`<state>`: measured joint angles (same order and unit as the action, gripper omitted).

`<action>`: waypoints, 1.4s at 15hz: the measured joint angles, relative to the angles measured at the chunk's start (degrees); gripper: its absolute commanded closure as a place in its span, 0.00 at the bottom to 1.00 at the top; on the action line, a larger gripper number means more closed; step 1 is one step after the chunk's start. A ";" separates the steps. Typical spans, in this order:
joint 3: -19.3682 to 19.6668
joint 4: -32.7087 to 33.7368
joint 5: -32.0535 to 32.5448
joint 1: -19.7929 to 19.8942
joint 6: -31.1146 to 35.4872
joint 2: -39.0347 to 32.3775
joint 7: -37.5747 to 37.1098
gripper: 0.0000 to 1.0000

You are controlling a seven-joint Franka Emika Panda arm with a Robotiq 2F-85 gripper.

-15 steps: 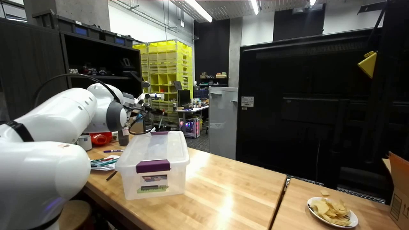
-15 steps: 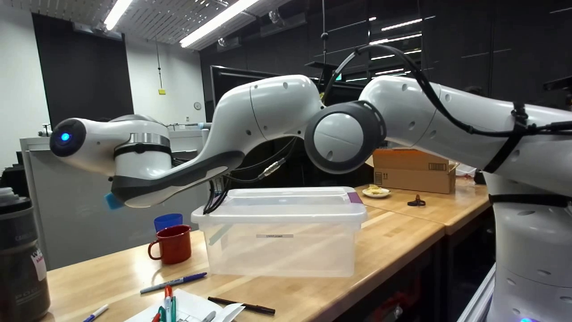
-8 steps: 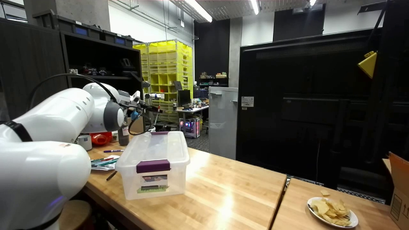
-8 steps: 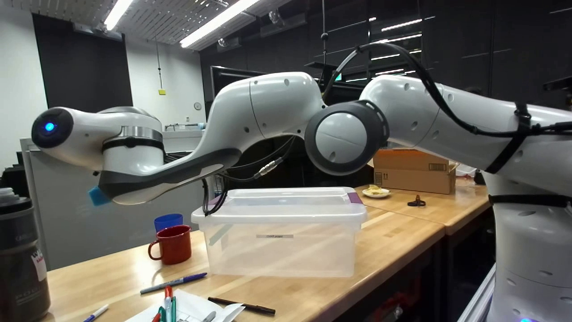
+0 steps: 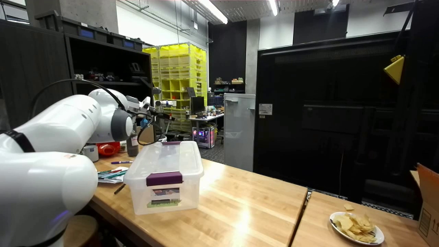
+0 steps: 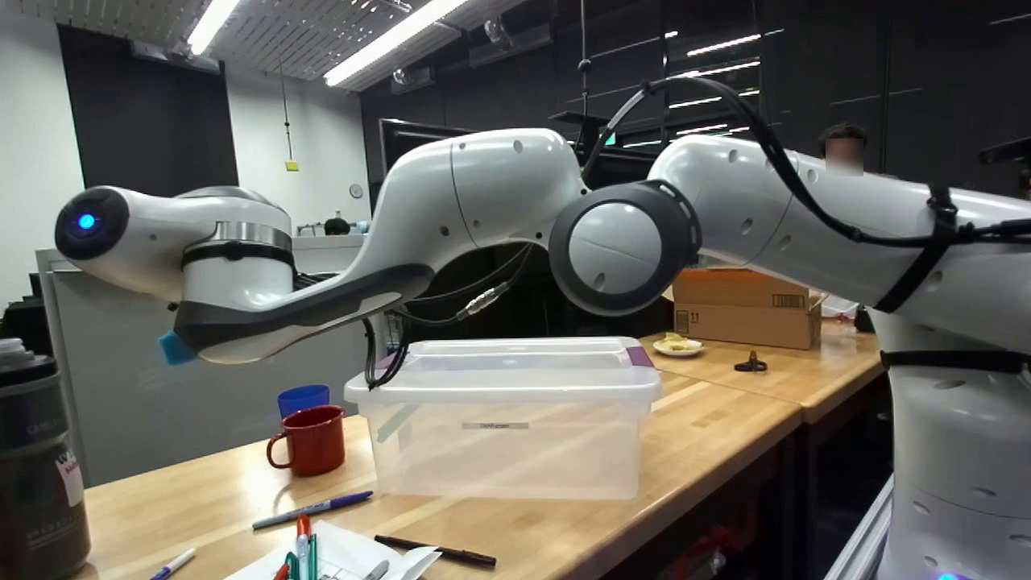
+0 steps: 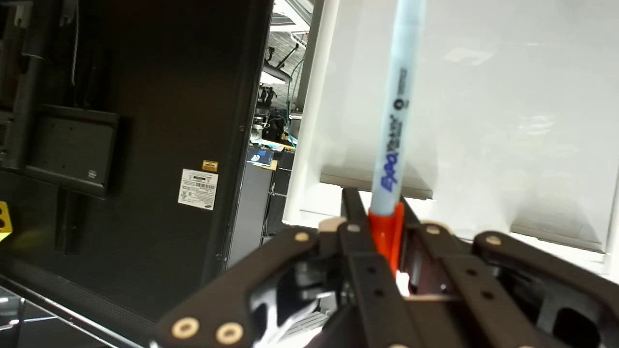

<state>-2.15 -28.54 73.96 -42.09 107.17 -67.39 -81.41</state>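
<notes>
A long wooden bench (image 5: pixel 240 192) runs in front of a tall pale cabinet (image 7: pixel 474 96) that fills my wrist view from 1 to 3 o'clock; I can't see inside. Next comes my robot arm (image 6: pixel 475 201), with the claw (image 7: pixel 383 205) at its tip. I should move it slowly, as a bump could knock loose what I hold.

On the bench sits a clear box (image 6: pixel 515 455) with its lid (image 6: pixel 515 391) on. Its sides look cloudy, and I spot nothing inside. In an exterior view, a brown carton (image 6: pixel 739 310) is at 2 o'clock from the box, but I can't see into it. A dark bottle (image 6: pixel 32 483) stands at 9 o'clock and hides what it holds. In both exterior views, a white plate (image 5: pixel 379 236) holds a heap of chips (image 5: pixel 355 228). A red mug (image 6: pixel 318 443), nearer at 9 o'clock, has a blue cup (image 6: pixel 304 397) peeking out behind it; I can't tell what is in them.

Last is the marker (image 7: pixel 395 121). My claw pinches its red end, and the pale part sticks out toward 12 o'clock in the wrist view. I should squeeze firmly and evenly so it can't roll. I think fast turns could tip it, since I hold just one end.
</notes>
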 measured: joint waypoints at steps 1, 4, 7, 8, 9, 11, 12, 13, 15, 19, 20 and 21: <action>-0.17 0.28 -0.14 -0.18 -0.50 0.06 -0.01 0.96; -0.29 1.98 -1.93 -1.24 -2.24 0.10 0.35 0.96; 1.72 5.38 -8.04 -3.17 -5.93 -0.13 2.35 0.96; 2.39 6.24 -9.87 -3.77 -7.43 -0.14 2.76 0.96; 3.13 7.07 -11.66 -4.34 -9.10 -0.14 3.23 0.96; 4.87 7.72 -14.63 -5.17 -11.68 -0.04 3.35 0.96; 5.76 7.72 -15.86 -5.44 -12.59 -0.01 3.34 0.96; 6.65 7.72 -16.96 -5.63 -13.50 -0.01 3.34 0.96; 8.21 7.69 -18.80 -5.81 -15.26 -0.01 3.34 0.96; 10.77 7.63 -21.11 -5.92 -18.74 -0.02 3.34 0.96; 11.26 7.57 -21.46 -5.92 -19.58 -0.02 3.34 0.96; 11.71 7.53 -21.84 -5.92 -20.41 -0.02 3.35 0.96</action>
<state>9.56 -21.01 52.12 -48.01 86.76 -67.41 -78.06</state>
